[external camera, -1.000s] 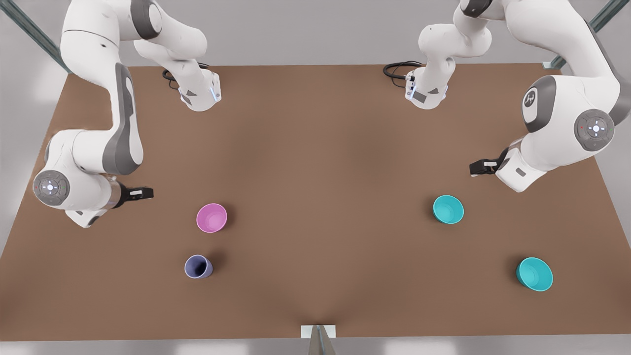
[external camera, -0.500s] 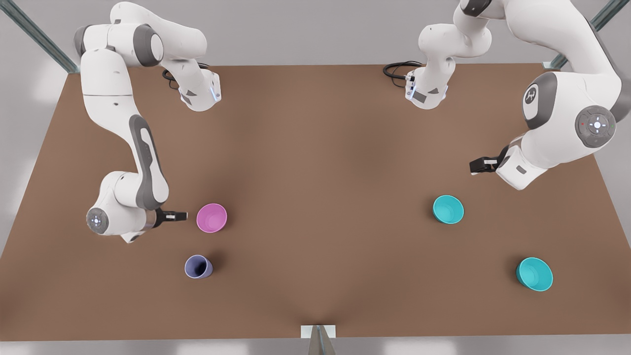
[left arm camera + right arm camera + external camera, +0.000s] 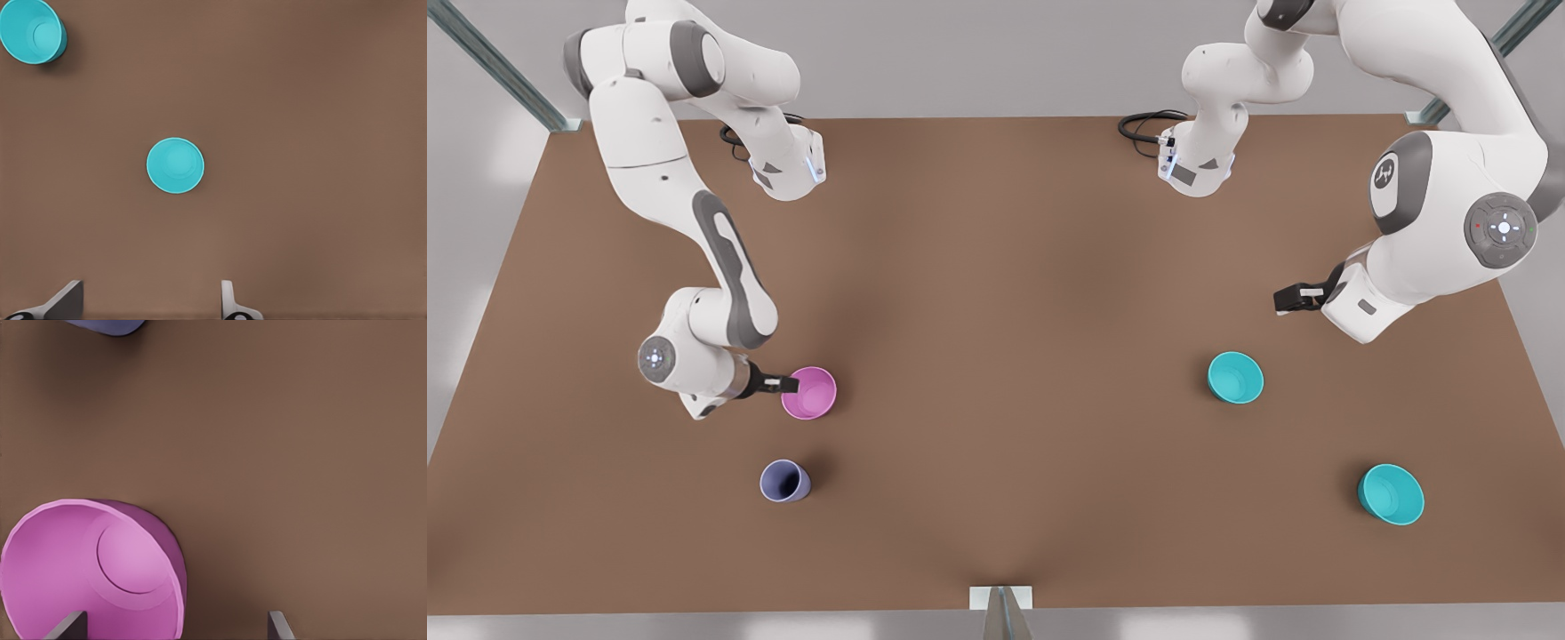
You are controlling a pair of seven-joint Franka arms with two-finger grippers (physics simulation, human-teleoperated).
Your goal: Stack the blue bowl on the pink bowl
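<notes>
Right pincer (image 3: 790, 385) spread open at pink bowl (image 3: 810, 392) rim; left pincer (image 3: 1288, 299) open, empty, above blue bowl (image 3: 1234, 377)

In the right wrist view, the round pink-magenta plastic bowl (image 3: 93, 570) is cut off by the frame's lower edge, and the small lavender-purple cup (image 3: 107, 325) is clipped at the top, showing just a sliver. The twin teal plastic bowl (image 3: 31, 30) in the left wrist view's upper left corner loses its rim to the frame's edge. Both pincers' fingertips (image 3: 67, 300) (image 3: 70, 625) are cropped at the bottom.
</notes>
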